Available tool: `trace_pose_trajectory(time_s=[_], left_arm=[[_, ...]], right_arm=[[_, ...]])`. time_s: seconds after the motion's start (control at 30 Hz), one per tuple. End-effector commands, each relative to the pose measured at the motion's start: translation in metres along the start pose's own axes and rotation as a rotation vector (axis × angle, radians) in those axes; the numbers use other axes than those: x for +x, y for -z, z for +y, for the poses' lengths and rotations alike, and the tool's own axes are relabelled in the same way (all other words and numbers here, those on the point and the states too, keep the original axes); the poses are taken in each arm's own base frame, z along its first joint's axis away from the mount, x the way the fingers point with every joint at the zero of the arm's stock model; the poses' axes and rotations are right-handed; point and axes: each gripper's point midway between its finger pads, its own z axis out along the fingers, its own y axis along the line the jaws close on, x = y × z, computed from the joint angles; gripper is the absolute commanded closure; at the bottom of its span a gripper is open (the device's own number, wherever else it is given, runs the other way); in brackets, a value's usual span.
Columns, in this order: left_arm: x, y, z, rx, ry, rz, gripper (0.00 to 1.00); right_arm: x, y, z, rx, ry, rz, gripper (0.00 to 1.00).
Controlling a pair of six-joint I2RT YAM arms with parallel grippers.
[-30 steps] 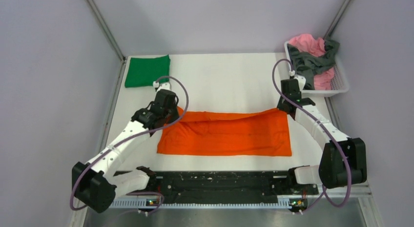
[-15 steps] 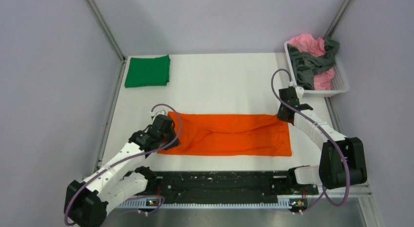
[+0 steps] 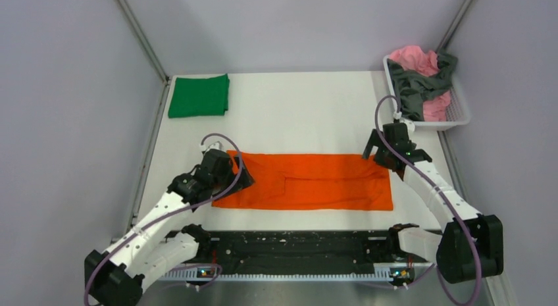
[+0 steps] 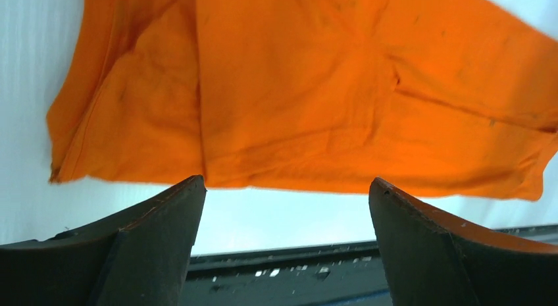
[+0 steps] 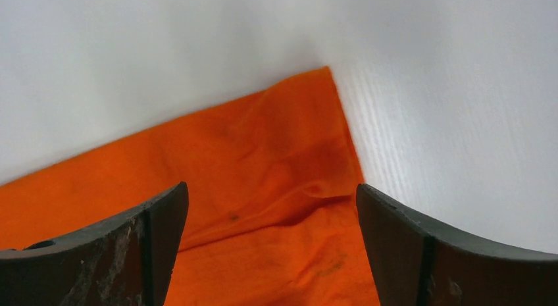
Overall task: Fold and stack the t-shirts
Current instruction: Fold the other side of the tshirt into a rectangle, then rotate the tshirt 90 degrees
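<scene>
Orange t-shirt [image 3: 309, 182]: flat, faintly creased cloth rectangle; left gripper [image 4: 284, 184] and right gripper [image 5: 270, 187] jaws spread, seemingly clear of it.

Top cam: orange t-shirt [image 3: 309, 182] left end hid under L pincer [image 3: 243, 181]; wrist cams crop it.

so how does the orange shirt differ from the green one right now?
Shape: the orange t-shirt is a long, wide band; the green t-shirt is a compact folded rectangle, much smaller.
Place: orange lies across the near middle of the table; green sits at the far left corner.
Arms: the left gripper and right gripper, both open, sit at orange's ends; neither is near green.
Shared: both lie flat, outside the basket.
</scene>
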Motion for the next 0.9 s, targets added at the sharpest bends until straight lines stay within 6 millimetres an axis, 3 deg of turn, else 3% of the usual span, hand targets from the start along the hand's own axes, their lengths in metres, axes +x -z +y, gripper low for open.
trace_pose_trajectory(time_s=[0.0,0.07,0.17,0.33,0.43,0.5,0.6,0.67,0.87], left_arm=[[-0.047,-0.016,-0.042,0.074,0.011,-0.133,0.01],[-0.058,-0.035,-0.053,0.080,0.019,-0.139,0.01],[-0.064,-0.067,-0.059,0.061,0.030,-0.095,0.01],[-0.082,-0.122,-0.048,-0.013,0.067,-0.027,0.01],[-0.103,-0.154,-0.043,-0.030,0.071,0.025,0.01],[-0.124,-0.179,-0.052,-0.027,0.068,0.049,0.02],[-0.167,-0.220,-0.092,0.045,0.034,0.047,0.04],[-0.171,-0.258,-0.117,0.105,0.035,0.109,0.06],[-0.210,-0.334,-0.238,0.392,0.015,0.058,0.01]], right_arm=[[-0.025,0.021,0.073,-0.389,0.043,-0.052,0.04],[-0.016,0.022,0.097,-0.523,0.054,-0.014,0.03],[0.002,0.010,0.109,-0.577,0.056,0.058,0.03],[0.038,-0.014,0.102,-0.517,0.071,0.173,0.04],[0.064,-0.020,0.093,-0.480,0.097,0.248,0.04],[0.084,-0.017,0.089,-0.478,0.120,0.302,0.05],[0.114,-0.001,0.094,-0.507,0.175,0.370,0.06],[0.134,0.014,0.099,-0.511,0.191,0.405,0.07],[0.194,0.077,0.135,-0.727,0.336,0.545,0.07]])
